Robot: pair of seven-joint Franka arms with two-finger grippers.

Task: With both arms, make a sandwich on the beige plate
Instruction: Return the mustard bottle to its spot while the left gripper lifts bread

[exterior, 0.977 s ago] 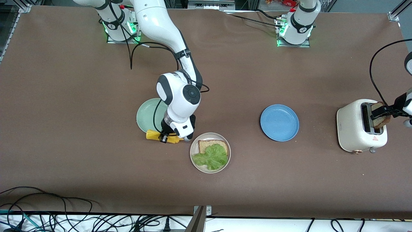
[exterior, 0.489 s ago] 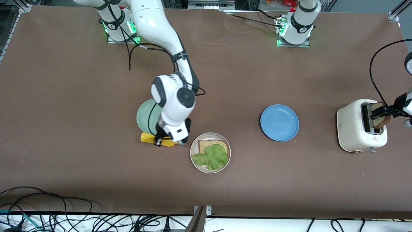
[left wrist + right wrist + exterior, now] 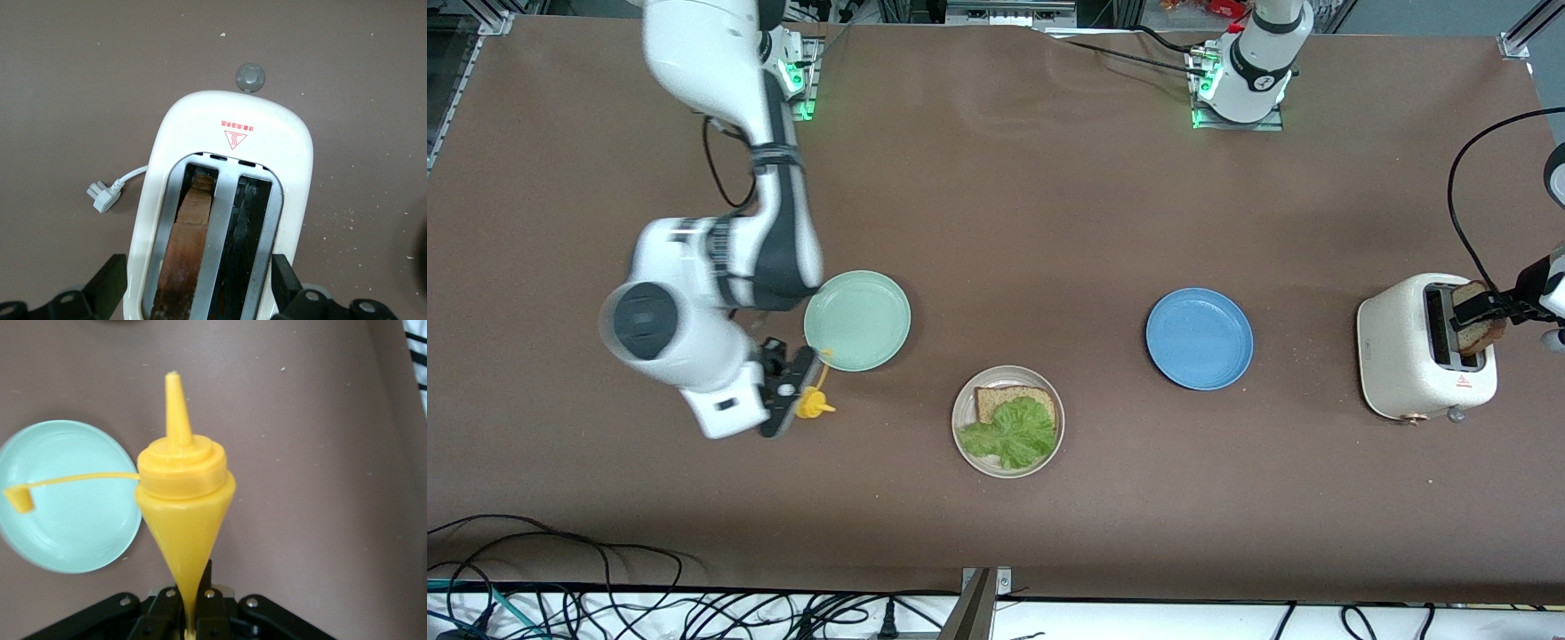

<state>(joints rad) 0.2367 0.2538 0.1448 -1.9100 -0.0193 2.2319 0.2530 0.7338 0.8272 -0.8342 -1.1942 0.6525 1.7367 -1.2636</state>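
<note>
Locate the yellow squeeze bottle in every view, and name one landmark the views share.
Front view: yellow squeeze bottle held in the shut right gripper, beside the pale green plate, toward the right arm's end of the table.
Right wrist view: the bottle fills the centre, nozzle pointing away.
Left wrist view: not in it.
Shared landmark: the pale green plate.

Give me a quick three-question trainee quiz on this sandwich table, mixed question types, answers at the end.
1. True or false: the round beige speckled plate holds a brown bread slice with a ruffled green lettuce leaf on it.
2. The right gripper is shut on: A) a blue plate, B) the yellow squeeze bottle, C) bread.
3. Fill in: the left gripper is at the cream ____, where a second bread slice stands in a slot.

Key: 1 true; 2 B; 3 toaster.
</note>
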